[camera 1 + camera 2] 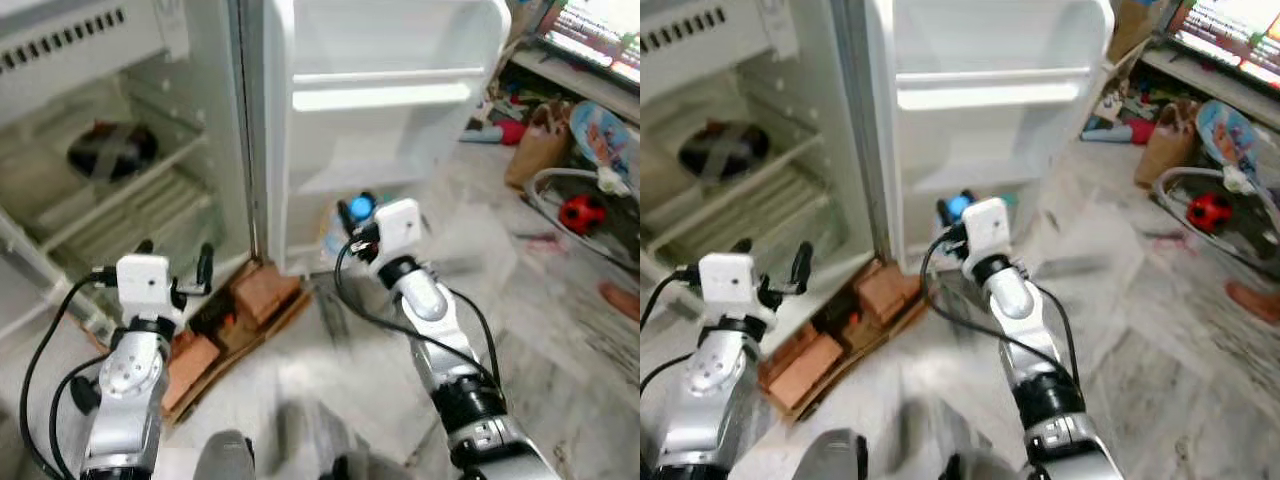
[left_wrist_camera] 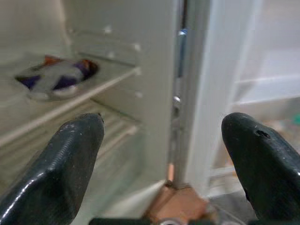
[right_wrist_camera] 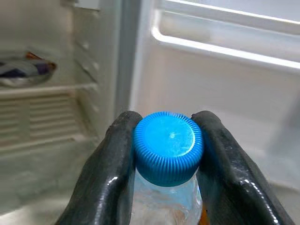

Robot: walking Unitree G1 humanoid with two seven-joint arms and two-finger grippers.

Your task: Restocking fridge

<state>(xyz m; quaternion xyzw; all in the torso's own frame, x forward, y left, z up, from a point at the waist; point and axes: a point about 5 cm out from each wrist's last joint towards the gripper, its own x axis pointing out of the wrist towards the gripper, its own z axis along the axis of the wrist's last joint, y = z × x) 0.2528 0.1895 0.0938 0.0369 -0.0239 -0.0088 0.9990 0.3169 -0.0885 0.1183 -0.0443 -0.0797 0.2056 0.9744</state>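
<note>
- The right gripper (image 3: 168,154) is clenched on a clear plastic bottle (image 3: 166,206), its two black fingers (image 3: 110,173) pressed against opposite sides of the ribbed blue cap (image 3: 168,146).
- In the head views the cap (image 1: 361,207) sits low in front of the open fridge door (image 1: 385,120), near the door's bottom corner and below its empty door shelf (image 1: 385,95).
- The left gripper (image 2: 164,164) is spread wide and carries nothing, held before the fridge's lower edge beside the bricks (image 1: 262,292) propping the cabinet.
- A dark wrapped packet (image 1: 112,152) lies on the smooth shelf (image 1: 130,185) inside the fridge.
- Handling, as a judgement: liquid seems visible under the cap, so the bottle probably hangs heavy and can swing. The ribs give the pads bite, but a cap hold is narrow; the thin wall below would likely dent if squeezed.
- The neck just beneath the cap looks the safest place to hold, keeping the bottle upright until it rests on a shelf.
</note>
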